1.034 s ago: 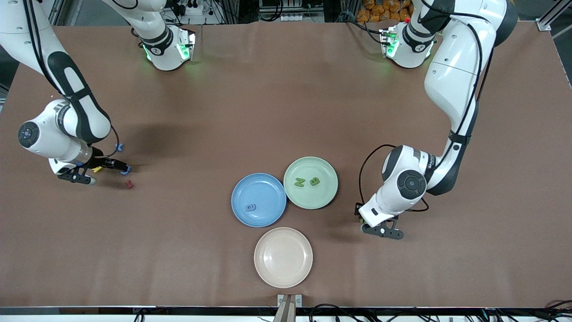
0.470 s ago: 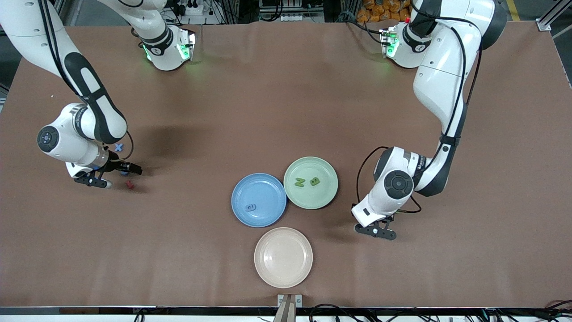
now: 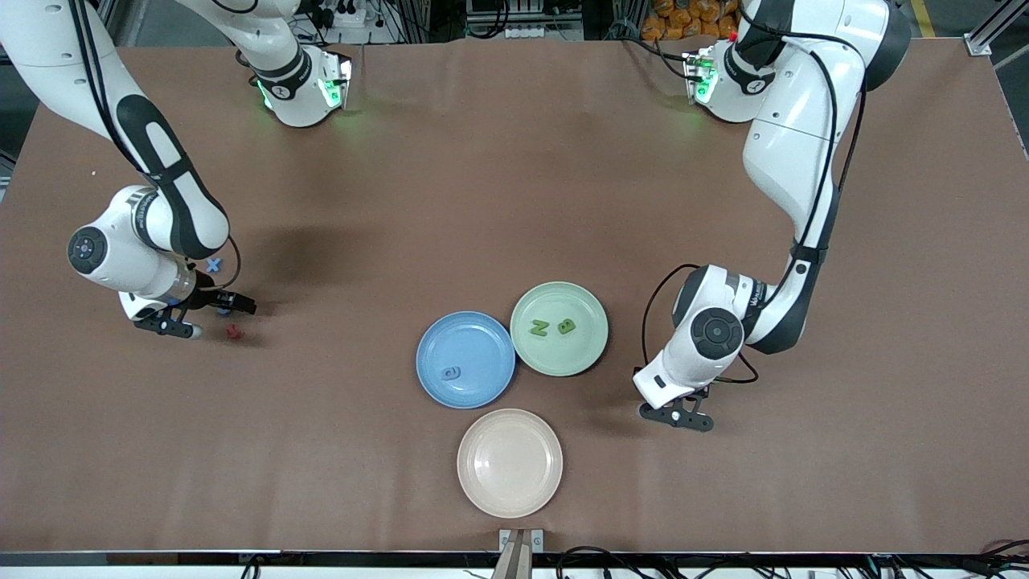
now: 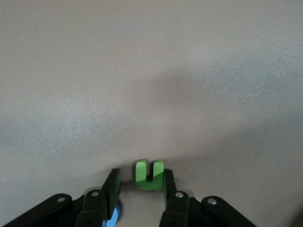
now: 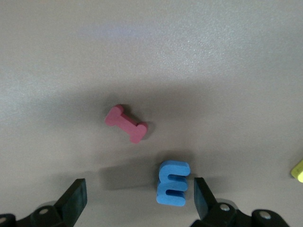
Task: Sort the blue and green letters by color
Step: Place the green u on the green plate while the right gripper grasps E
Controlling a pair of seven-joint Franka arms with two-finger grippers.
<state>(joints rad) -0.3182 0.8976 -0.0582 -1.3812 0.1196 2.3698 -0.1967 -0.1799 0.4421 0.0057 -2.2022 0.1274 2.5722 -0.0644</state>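
Left wrist view alone shows the left gripper's (image 4: 140, 182) narrowed fingers (image 4: 111, 187) flanking a green letter (image 4: 149, 174).

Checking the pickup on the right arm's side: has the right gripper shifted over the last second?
Yes. The right gripper has moved toward the blue plate and now hangs, open, beside the red letter.

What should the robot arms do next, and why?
Probably the left gripper should finish pinching the green letter between its fingers, then lift it toward the green plate. Its fingers already flank that letter. The right gripper hangs open over a blue letter, beside a red one.
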